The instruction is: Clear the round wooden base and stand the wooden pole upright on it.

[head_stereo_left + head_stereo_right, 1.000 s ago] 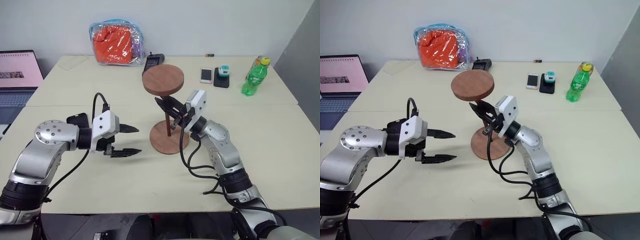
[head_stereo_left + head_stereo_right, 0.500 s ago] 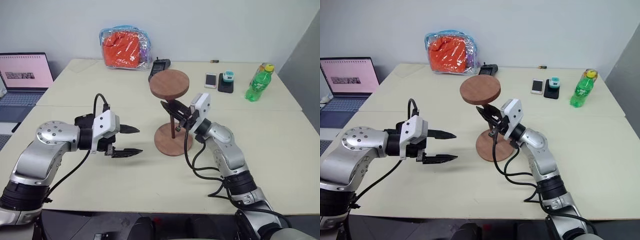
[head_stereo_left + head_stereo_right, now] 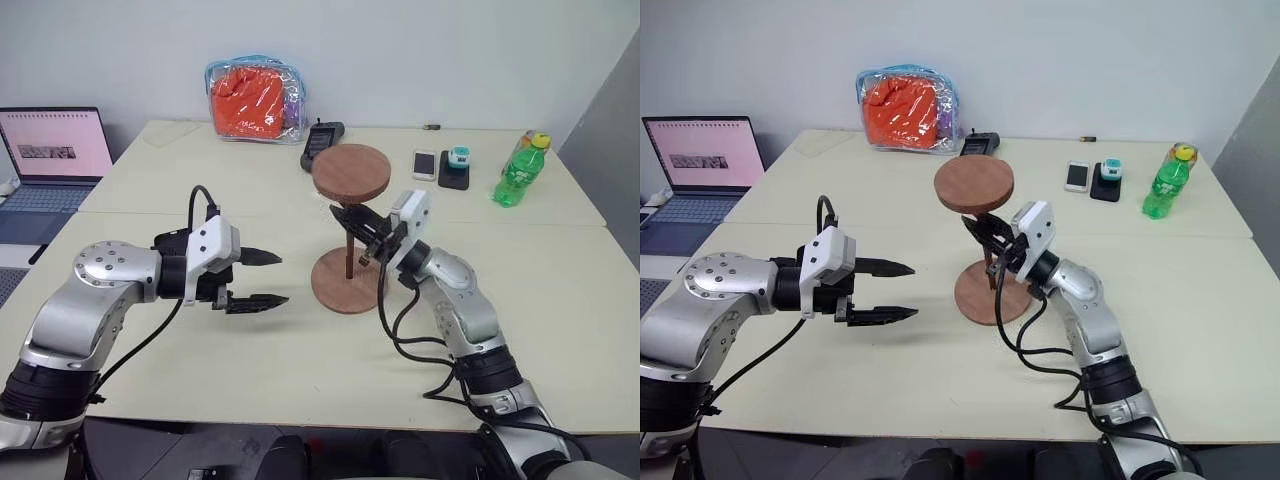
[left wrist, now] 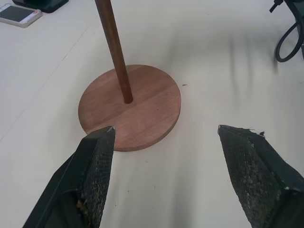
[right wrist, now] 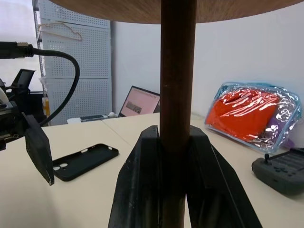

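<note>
**The pole stands on the round base, held by the right gripper**

Far to the left, a laptop sits open at the edge of the table. Behind it and further along, a clear bag with something orange inside lies at the back of the table.

The left gripper hangs over the table on the left side. Its two black fingers are wide apart and hold nothing. They point toward the round wooden base, which is near them but not touching. A black phone case lies flat on the table by the left arm.

In the middle, the round wooden base lies flat on the table. The wooden pole stands straight up from the hole in the middle of the base, with its round head on top.

The right gripper has its fingers shut tight on the wooden pole, near the top of the rod.

Behind the pole is a black remote. To the right lie a white phone, a small black thing with a blue top and a green bottle.
</note>
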Tool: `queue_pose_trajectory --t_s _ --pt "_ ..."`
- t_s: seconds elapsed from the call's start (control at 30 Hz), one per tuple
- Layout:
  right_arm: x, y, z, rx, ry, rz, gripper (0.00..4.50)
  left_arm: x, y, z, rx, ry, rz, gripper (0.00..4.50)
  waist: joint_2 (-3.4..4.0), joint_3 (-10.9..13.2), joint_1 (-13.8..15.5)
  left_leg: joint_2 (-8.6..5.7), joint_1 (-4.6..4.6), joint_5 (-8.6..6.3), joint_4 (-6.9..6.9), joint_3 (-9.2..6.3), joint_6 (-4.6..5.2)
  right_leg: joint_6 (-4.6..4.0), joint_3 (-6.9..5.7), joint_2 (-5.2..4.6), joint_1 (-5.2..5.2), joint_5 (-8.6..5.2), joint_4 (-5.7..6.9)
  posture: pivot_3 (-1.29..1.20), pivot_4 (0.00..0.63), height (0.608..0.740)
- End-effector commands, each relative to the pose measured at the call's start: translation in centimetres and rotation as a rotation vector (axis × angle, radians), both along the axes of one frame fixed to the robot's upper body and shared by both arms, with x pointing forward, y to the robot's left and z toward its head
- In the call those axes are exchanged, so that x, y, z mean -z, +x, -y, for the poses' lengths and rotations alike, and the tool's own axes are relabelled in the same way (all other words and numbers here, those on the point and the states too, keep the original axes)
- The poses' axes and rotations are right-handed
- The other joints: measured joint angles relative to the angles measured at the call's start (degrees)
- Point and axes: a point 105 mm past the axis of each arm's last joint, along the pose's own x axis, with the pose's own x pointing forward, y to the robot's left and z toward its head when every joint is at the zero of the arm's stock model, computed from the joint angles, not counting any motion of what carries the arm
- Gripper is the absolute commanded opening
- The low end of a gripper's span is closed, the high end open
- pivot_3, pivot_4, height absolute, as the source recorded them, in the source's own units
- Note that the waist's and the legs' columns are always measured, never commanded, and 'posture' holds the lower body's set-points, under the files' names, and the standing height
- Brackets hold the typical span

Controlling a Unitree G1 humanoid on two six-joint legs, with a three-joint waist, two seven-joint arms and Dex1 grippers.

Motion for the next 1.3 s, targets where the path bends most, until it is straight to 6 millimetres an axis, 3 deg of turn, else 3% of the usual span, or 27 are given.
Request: queue_pose_trajectory --t_s 0.03,0.27,0.53,0.6,0.7,0.9,1.07,1.3 --pt "6.7 0.8 2.1 0.078 -0.136 -0.257 0.26 -1.2 -0.1 0.3 0.019 -0.011 0.046 3.59 0.01 0.0 0.0 0.00 0.00 0.00 -0.01 0.00 0.00 0.00 0.00 0.00 0.00 0.00 -0.02 0.00 0.150 0.740" --pt "7.0 0.1 1.6 0.057 -0.170 -0.259 0.26 -0.8 -0.1 0.5 0.026 -0.005 0.043 3.59 0.07 0.0 0.1 -0.01 -0.02 0.00 -0.10 -0.10 0.00 0.00 -0.02 -0.02 0.15 0.00 -0.34 0.00 0.150 0.740" --pt "5.2 -0.2 1.0 0.035 -0.152 -0.214 0.26 -0.8 0.0 0.6 0.030 -0.001 0.049 3.59 0.14 0.1 0.1 -0.01 -0.05 -0.01 -0.15 -0.13 0.01 0.00 -0.01 -0.03 0.18 0.00 -0.48 0.00 0.150 0.740" --pt "4.7 -0.1 0.9 0.038 -0.138 -0.206 0.96 -0.8 0.0 0.6 0.032 0.001 0.051 3.59 0.15 0.1 0.1 -0.01 -0.08 -0.01 -0.19 -0.15 0.02 0.00 -0.02 -0.03 0.18 0.00 -0.54 0.00 0.150 0.740" --pt "4.3 -0.3 0.7 0.024 -0.134 -0.203 1.50 -0.8 -0.1 0.7 0.035 0.005 0.052 3.59 0.20 0.6 0.1 0.00 -0.29 -0.01 -0.19 -0.26 0.02 -0.02 -0.07 -0.02 0.05 0.01 -0.65 0.00 0.150 0.740" --pt "4.3 -1.3 0.2 -0.027 -0.146 -0.205 3.11 -0.8 -0.1 0.7 0.044 0.007 0.055 3.59 0.29 1.3 -1.1 0.07 -1.34 0.02 -0.09 0.04 -0.03 -0.01 0.03 -0.16 -1.30 0.02 -0.18 0.00 0.150 0.740" --pt "4.4 -1.6 0.4 -0.043 -0.190 -0.199 4.47 -1.3 0.0 1.0 0.039 -0.025 0.065 3.59 0.30 1.3 -1.3 0.07 -1.33 0.01 -0.13 -0.03 -0.01 -0.02 -0.04 -0.15 -1.29 0.02 -0.19 0.00 0.150 0.740" --pt "4.1 -2.0 2.7 -0.013 -0.329 -0.147 4.47 -1.4 0.5 0.8 0.003 -0.030 0.052 3.59 0.28 1.3 -1.0 -0.03 -1.34 0.01 -0.07 0.01 -0.01 -0.01 -0.04 -0.12 -1.25 0.02 -0.19 0.00 0.150 0.740"
